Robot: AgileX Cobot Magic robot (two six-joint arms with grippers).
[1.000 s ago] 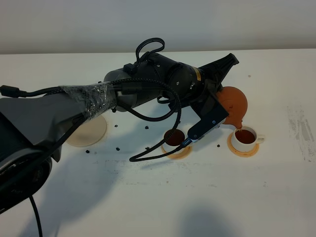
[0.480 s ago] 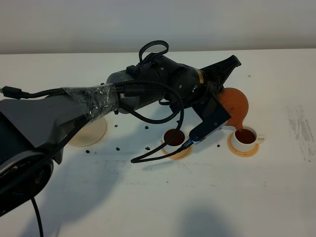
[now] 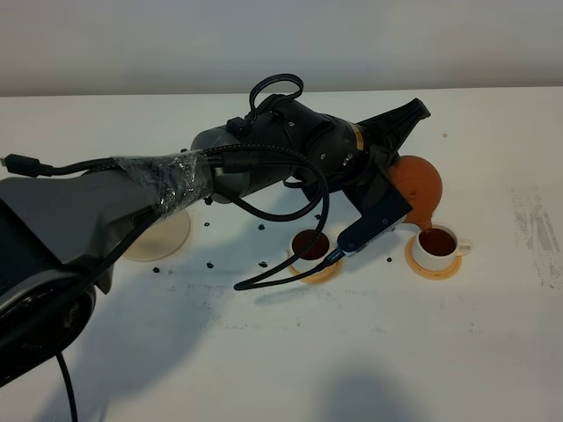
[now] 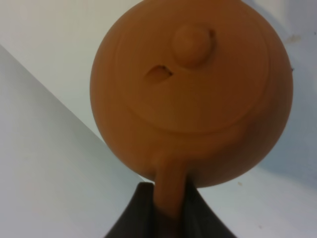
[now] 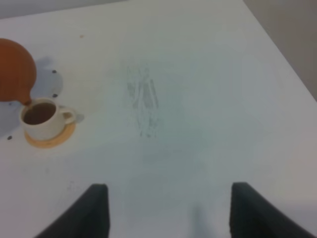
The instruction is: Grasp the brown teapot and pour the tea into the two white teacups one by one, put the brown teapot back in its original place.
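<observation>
**Teapot tipped over the right-hand cup, second pour under way**

The left gripper [image 4: 166, 208] held the brown teapot [image 3: 415, 186] by its loop handle, jaws closed on either side of it, and had reached across to the right half of the table [image 3: 264, 369]. The pot was tilted spout-down, its spout just above the rim of the right teacup [image 3: 437, 243], which sat on its orange coaster [image 3: 432, 266]. That tilt and position look chosen so tea would fall straight into the cup; dark tea already showed inside it. The left teacup [image 3: 310, 245], partly hidden under the arm, also held dark liquid, so the first pour appeared finished and this one was likely close to done. The pale beige coaster [image 3: 163, 236] lay bare, well to the left, waiting for the pot's return.

The high view gave the whole layout but hid the grip behind the wrist. The left wrist view showed it plainly: handle pinched between the dark fingers [image 4: 131, 215], lid and knob [image 4: 192, 43] seated on the tilted pot. The right wrist view showed the spout meeting the cup from the side, and the right gripper [image 5: 166, 208] idle with jaws spread wide, holding nothing, well to the right of the cup.
</observation>
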